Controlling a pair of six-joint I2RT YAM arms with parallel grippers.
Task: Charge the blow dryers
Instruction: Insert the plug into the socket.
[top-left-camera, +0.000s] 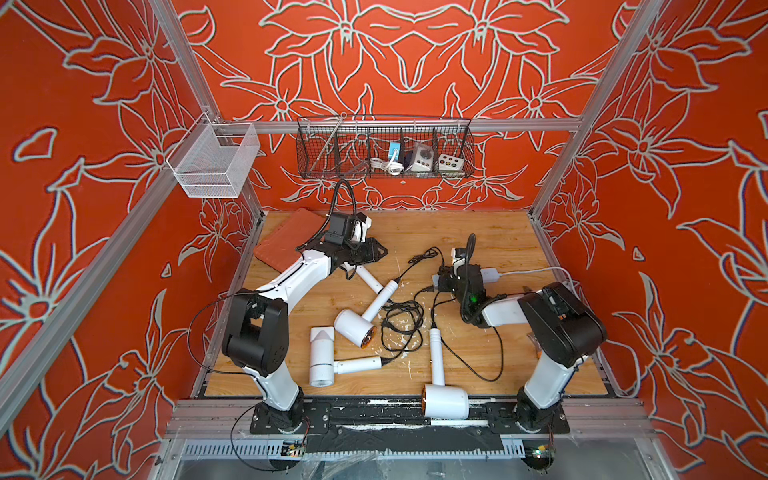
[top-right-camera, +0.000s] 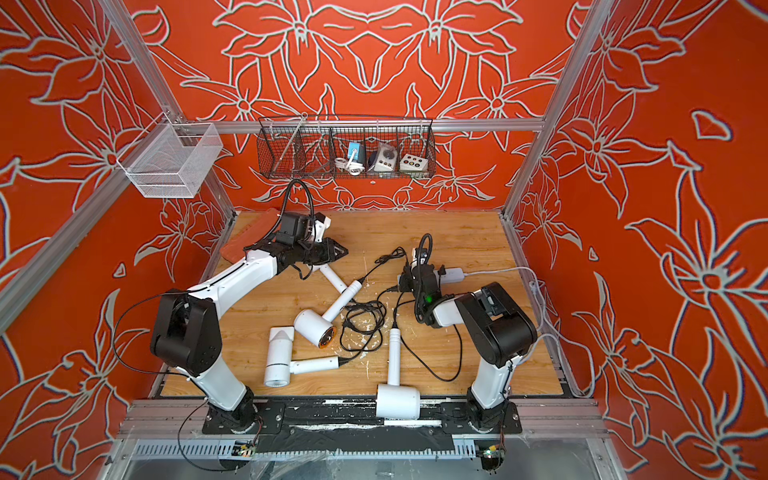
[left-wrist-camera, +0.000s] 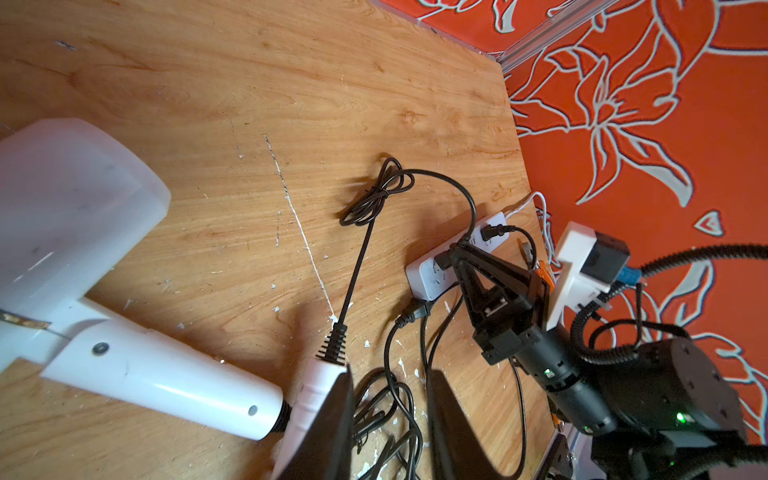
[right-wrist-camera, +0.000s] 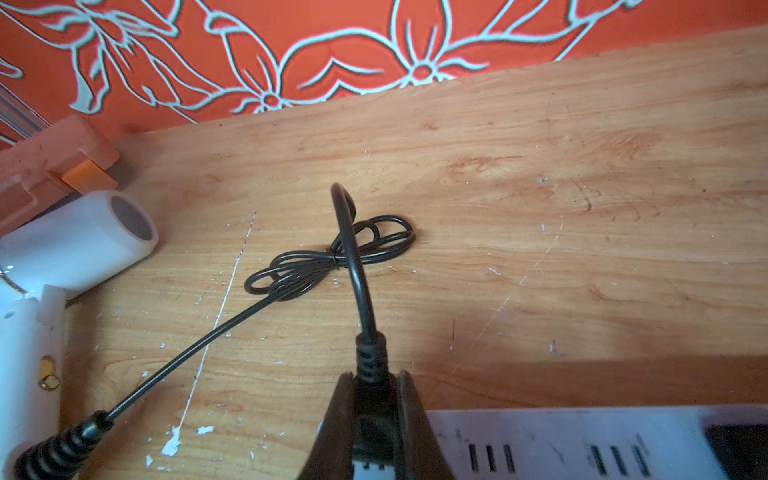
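Back rail: 2 baskets, 1 white mesh (top-left-camera: 214, 166) left, 1 black wire (top-left-camera: 384, 147) centre. 1 red pad (top-left-camera: 284, 239) in far-left corner of counter (top-left-camera: 478, 232). 4 dryers, all lying on counter. L pincer (left-wrist-camera: 390, 370): jaws partly apart, nothing clamped, only loose cords seen btwn them. It hangs over dryer #1 (top-left-camera: 369, 277), barrel hidden under it in both top views. Dryer #2 (top-left-camera: 321, 357) front-left. Dryer #3 (top-left-camera: 354, 327) just beside, orange inside barrel, handle tip just beside #1's. Cord tangle (top-left-camera: 401, 324) mid-counter. Dryer #4 (top-left-camera: 445, 401) front-centre, barrel at counter's front edge. R pincer (right-wrist-camera: 374, 380) clamped on 1 black plug (right-wrist-camera: 369, 359), end of #3's cord, at 1 white pwr strip (right-wrist-camera: 582, 440) on right. 2nd plug (left-wrist-camera: 493, 230) seated in strip.
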